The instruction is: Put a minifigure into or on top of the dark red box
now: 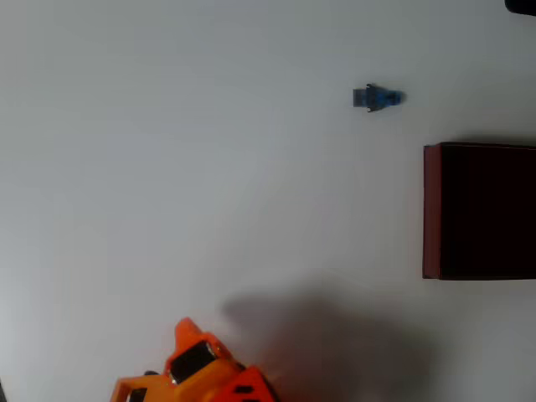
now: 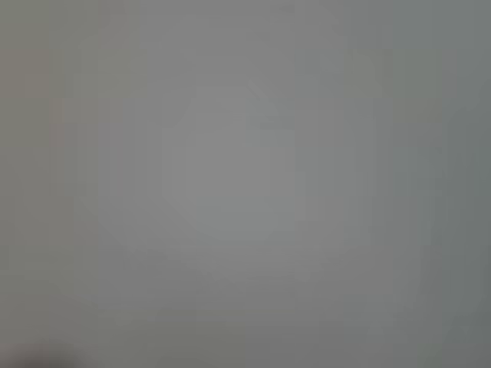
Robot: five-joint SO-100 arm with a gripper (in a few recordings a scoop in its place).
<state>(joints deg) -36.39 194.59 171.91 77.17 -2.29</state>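
In the overhead view the tiny blue minifigure (image 1: 378,97) lies on its side on the white table, at the upper right. Below it and to the right, the dark red box (image 1: 431,209) sits at the right edge, with maroon walls and a near-black inside, partly cut off by the frame. The orange arm with my gripper (image 1: 191,342) pokes in at the bottom edge, far from both the figure and the box. Its jaws are too cropped to judge. The wrist view is a blurred grey surface.
The white table (image 1: 167,167) spreads wide between the arm and the objects. The arm's shadow (image 1: 335,343) falls on the table at the lower middle. A dark object (image 1: 523,5) sits in the top right corner.
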